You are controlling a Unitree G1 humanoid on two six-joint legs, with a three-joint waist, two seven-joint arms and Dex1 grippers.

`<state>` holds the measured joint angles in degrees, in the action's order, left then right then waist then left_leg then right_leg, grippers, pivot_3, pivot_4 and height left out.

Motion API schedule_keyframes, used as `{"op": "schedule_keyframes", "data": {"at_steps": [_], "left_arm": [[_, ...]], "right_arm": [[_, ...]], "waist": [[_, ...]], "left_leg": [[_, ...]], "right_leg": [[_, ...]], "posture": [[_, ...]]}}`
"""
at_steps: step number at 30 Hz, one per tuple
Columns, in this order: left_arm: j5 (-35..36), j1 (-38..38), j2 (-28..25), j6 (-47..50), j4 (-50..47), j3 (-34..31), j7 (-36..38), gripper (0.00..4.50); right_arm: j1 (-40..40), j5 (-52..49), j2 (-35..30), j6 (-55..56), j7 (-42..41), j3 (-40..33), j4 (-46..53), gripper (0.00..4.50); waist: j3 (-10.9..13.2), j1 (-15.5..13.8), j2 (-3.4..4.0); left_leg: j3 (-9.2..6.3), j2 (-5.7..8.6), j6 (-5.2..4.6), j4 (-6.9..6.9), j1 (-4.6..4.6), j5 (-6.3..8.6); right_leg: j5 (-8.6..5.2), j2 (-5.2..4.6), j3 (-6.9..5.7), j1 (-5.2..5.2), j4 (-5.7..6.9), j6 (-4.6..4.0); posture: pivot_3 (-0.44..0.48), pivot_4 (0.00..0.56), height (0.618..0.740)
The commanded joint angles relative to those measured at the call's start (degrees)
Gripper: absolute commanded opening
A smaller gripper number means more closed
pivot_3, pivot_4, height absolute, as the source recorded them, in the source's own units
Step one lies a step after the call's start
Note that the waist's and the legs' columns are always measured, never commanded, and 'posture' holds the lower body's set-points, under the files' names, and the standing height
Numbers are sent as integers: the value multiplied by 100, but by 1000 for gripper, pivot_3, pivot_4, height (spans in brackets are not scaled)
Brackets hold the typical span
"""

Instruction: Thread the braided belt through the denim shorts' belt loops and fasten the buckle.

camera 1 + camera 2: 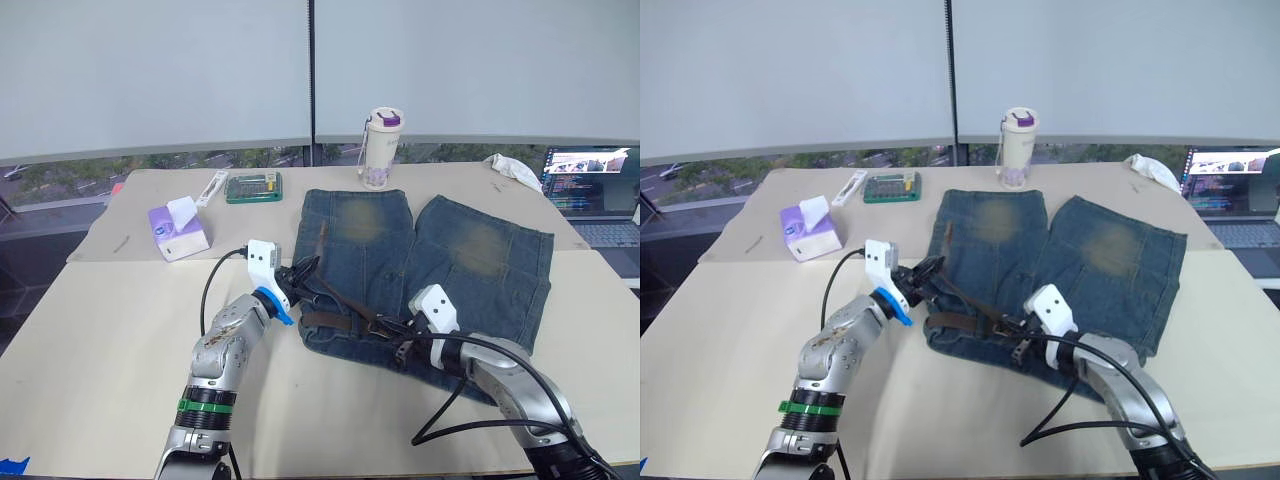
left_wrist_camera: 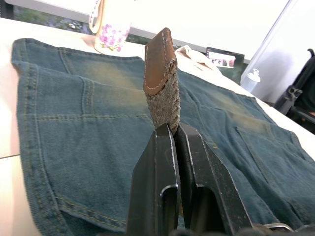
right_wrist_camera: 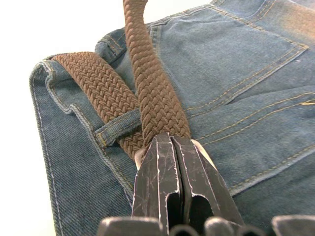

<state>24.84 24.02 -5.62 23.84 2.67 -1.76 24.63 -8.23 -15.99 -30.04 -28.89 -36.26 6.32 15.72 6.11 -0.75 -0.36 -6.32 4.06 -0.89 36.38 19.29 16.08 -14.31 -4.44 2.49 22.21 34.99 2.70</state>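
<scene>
Denim shorts point(image 1: 420, 270) lay flat on the tan table point(image 1: 110, 350), waistband toward the near edge and the two legs with faded yellowish patches reaching toward the far side. Across the waistband ran the braided belt point(image 3: 106, 93), dark brown, passing under one of the belt loops point(image 3: 118, 129) near the shorts' left corner. The left gripper point(image 2: 173, 129) had its two black fingers pressed together on the belt's tapered end, whose leather tip point(image 2: 158, 61) stood upright above the shorts' left leg. The right gripper point(image 3: 171, 138) was likewise clamped on the braided strap at the near waistband, just beside that loop, with the strap rising away from its fingertips. I could not make out the buckle clearly. Farther away on the table stood a tumbler point(image 1: 381, 148) with a purple lid, beyond the shorts' far edge. At far left sat a purple tissue pack point(image 1: 178, 231) and a green box point(image 1: 253, 186); a laptop point(image 1: 592, 190) sat at far right, beside a white cloth point(image 1: 512, 168).
</scene>
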Motion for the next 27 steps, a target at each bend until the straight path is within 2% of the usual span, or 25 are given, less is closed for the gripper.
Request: {"op": "schedule_keyframes", "data": {"at_steps": [1, 18, 27], "left_arm": [[-15, 118, -22, -203, -21, -206, -102, 0], [-77, 65, -55, -251, -64, -185, -83, 0], [-115, 72, -31, -292, -60, -175, -58, 0]], "right_arm": [[82, 118, 6, 58, -23, 63, -145, 13], [24, 317, 106, 63, -86, 230, -506, 13], [15, 370, -14, -431, -122, 424, -501, 13]], "waist": [[0, 4, 0], [-10, 15, -11], [-30, 18, -19]], "left_leg": [[0, 0, 0, 0, 0, 0], [0, -2, 2, -3, -6, -1], [0, -3, 2, -6, -8, -1]], "right_leg": [[0, 0, 0, 0, 0, 0], [1, 3, 0, 0, 2, -2], [1, 3, 0, 0, 2, -3]], "posture": [[0, 150, 740], [0, 150, 740], [0, 150, 740]]}}
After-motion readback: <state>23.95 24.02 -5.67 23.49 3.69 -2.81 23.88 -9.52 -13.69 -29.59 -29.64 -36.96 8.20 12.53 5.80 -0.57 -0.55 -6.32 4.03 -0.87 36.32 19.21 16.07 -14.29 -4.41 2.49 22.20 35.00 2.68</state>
